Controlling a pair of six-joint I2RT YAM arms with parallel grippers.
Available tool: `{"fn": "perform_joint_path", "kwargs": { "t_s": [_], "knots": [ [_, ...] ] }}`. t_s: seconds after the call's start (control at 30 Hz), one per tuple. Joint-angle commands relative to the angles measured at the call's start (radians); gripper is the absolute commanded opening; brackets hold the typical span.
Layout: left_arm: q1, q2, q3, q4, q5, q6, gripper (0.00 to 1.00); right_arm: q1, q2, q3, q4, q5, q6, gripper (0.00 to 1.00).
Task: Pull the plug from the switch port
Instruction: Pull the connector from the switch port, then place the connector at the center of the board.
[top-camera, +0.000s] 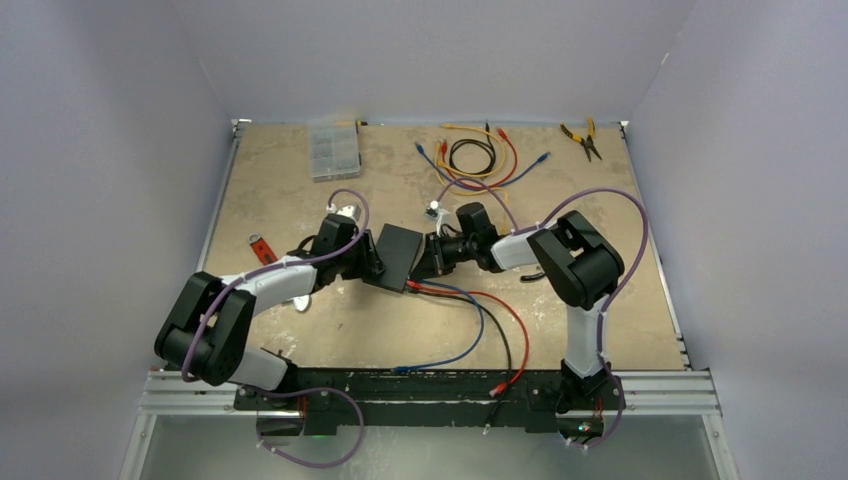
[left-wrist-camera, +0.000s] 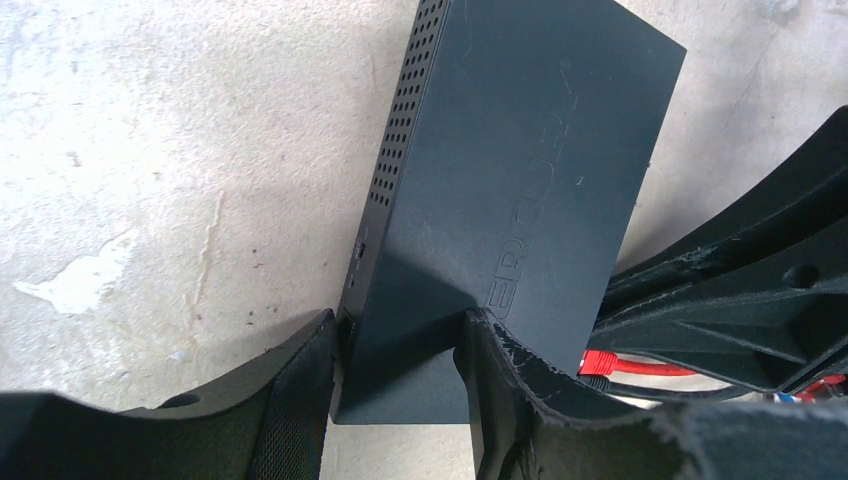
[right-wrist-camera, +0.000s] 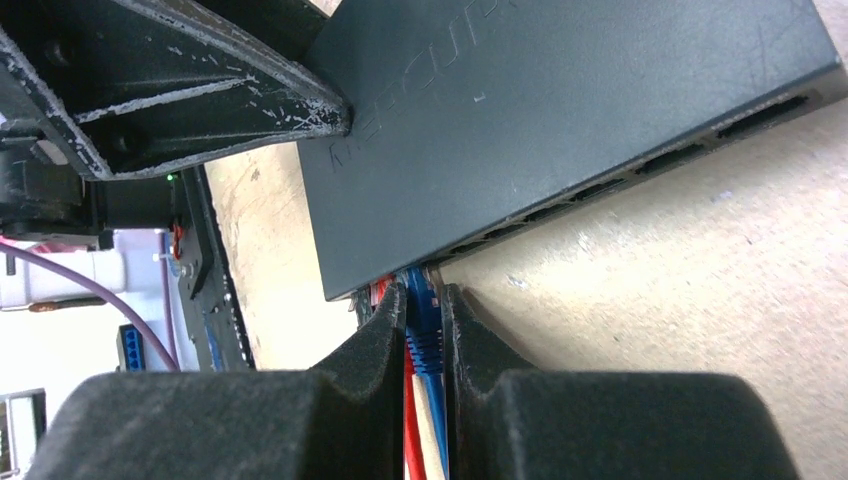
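The flat black switch (top-camera: 400, 255) lies mid-table between both arms. My left gripper (top-camera: 372, 262) is shut on its left end; in the left wrist view the fingers clamp the switch (left-wrist-camera: 510, 170) across one corner, around the gripper's midpoint (left-wrist-camera: 400, 325). My right gripper (top-camera: 425, 266) is at the port edge. In the right wrist view it (right-wrist-camera: 425, 298) is shut on a blue plug (right-wrist-camera: 425, 340) still seated in a port of the switch (right-wrist-camera: 560, 110). A red plug (left-wrist-camera: 603, 362) and a black one sit in neighbouring ports.
Red, black and blue cables (top-camera: 480, 320) trail from the switch toward the near edge. A clear compartment box (top-camera: 333, 150), a pile of loose cables (top-camera: 470, 155) and yellow pliers (top-camera: 582, 138) lie at the back. A red-handled tool (top-camera: 262, 248) lies at the left.
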Motion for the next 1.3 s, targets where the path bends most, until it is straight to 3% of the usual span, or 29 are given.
{"fn": "perform_joint_path", "kwargs": {
  "t_s": [0.0, 0.2, 0.43, 0.67, 1.07, 1.13, 1.27],
  "knots": [
    [0.005, 0.082, -0.057, -0.116, -0.142, -0.016, 0.00, -0.053, 0.056, -0.134, -0.172, 0.020, -0.064, 0.00],
    [0.002, 0.071, -0.065, -0.111, -0.140, -0.022, 0.00, -0.076, 0.048, -0.154, -0.098, -0.102, -0.034, 0.00],
    [-0.003, 0.044, -0.080, -0.113, -0.151, -0.033, 0.00, -0.087, 0.036, -0.130, -0.093, -0.103, -0.016, 0.00],
    [-0.003, -0.044, -0.107, -0.145, -0.199, -0.055, 0.00, -0.088, -0.029, -0.057, -0.190, 0.021, -0.035, 0.00],
    [-0.003, -0.090, -0.136, -0.136, -0.191, -0.046, 0.00, -0.092, -0.208, 0.025, -0.303, 0.373, -0.066, 0.00],
    [-0.003, -0.088, -0.136, -0.133, -0.189, -0.043, 0.00, -0.091, -0.222, 0.031, -0.311, 0.394, -0.069, 0.07],
    [-0.002, -0.084, -0.133, -0.131, -0.184, -0.037, 0.00, -0.092, -0.246, 0.041, -0.336, 0.435, -0.092, 0.39]
  ]
}}
